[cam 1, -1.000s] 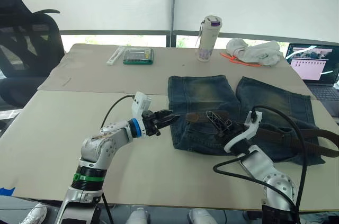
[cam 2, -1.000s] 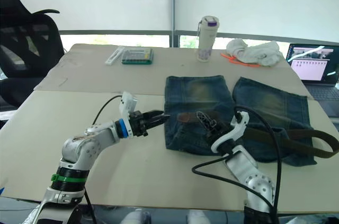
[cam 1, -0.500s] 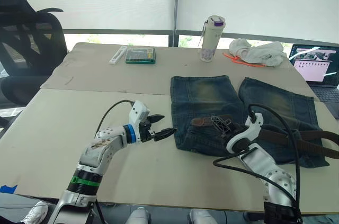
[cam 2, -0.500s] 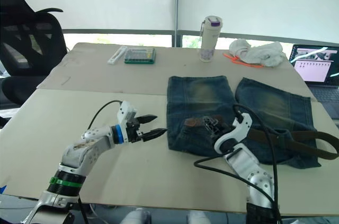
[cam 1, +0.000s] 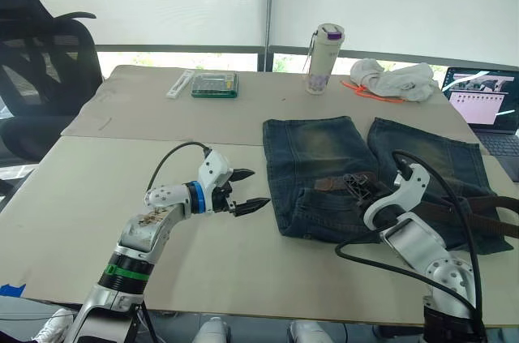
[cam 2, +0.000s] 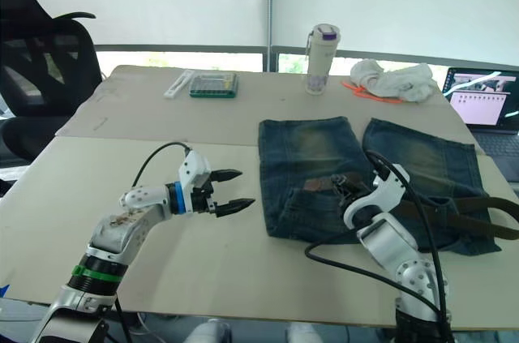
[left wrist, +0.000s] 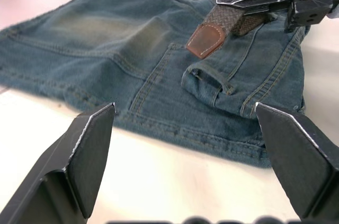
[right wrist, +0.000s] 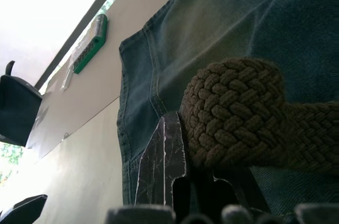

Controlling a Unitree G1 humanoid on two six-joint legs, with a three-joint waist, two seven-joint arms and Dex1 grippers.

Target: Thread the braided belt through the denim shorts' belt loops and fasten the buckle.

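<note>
The denim shorts point(cam 1: 324, 144) lie flat on the table, right of centre, with the waistband toward me. My right gripper point(cam 1: 358, 186) is shut on the braided belt point(right wrist: 238, 113) near its brown leather tip point(left wrist: 209, 38), which rests on the shorts' left half. From there the belt trails right across the shorts to the table's edge point(cam 1: 491, 225). One belt loop point(left wrist: 213, 79) shows on a folded bit of waistband just under the tip. My left gripper point(cam 1: 258, 187) hovers open just left of the shorts' edge, holding nothing. The buckle is out of view.
At the back stand a white bottle point(cam 1: 323, 57), a green box point(cam 1: 215, 85) with a white strip beside it, and a white cloth bundle point(cam 1: 396, 79). A laptop point(cam 1: 485, 105) sits at the far right and a black chair point(cam 1: 36, 59) at the far left.
My left gripper, partly open at the shorts' edge a second ago, has opened wide and drawn back a little. My right gripper has pulled the belt end slightly rightward. The camera shifted.
</note>
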